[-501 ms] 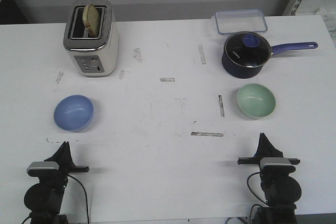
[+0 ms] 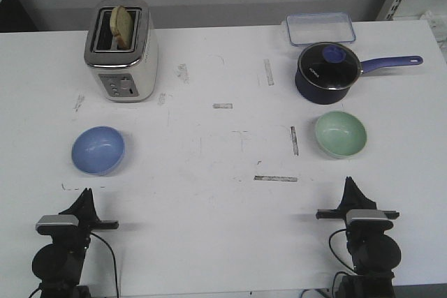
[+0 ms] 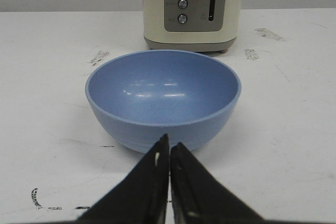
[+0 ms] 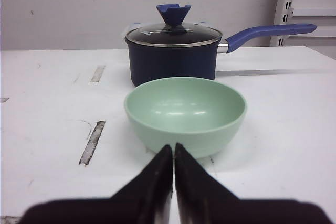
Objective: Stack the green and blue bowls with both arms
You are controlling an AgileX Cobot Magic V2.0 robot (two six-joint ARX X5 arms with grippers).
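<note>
The light blue bowl (image 2: pixel 98 149) sits upright and empty on the white table at the left; it also shows in the left wrist view (image 3: pixel 163 98). The mint green bowl (image 2: pixel 340 134) sits upright and empty at the right; it also shows in the right wrist view (image 4: pixel 185 114). My left gripper (image 2: pixel 85 196) is shut and empty, on the near side of the blue bowl, apart from it (image 3: pixel 169 144). My right gripper (image 2: pixel 348 185) is shut and empty, on the near side of the green bowl, apart from it (image 4: pixel 174 150).
A cream toaster (image 2: pixel 121 50) with a slice of bread stands behind the blue bowl. A dark navy saucepan (image 2: pixel 328 71) with a glass lid and long handle stands just behind the green bowl. A clear lidded box (image 2: pixel 320 28) lies at the back right.
</note>
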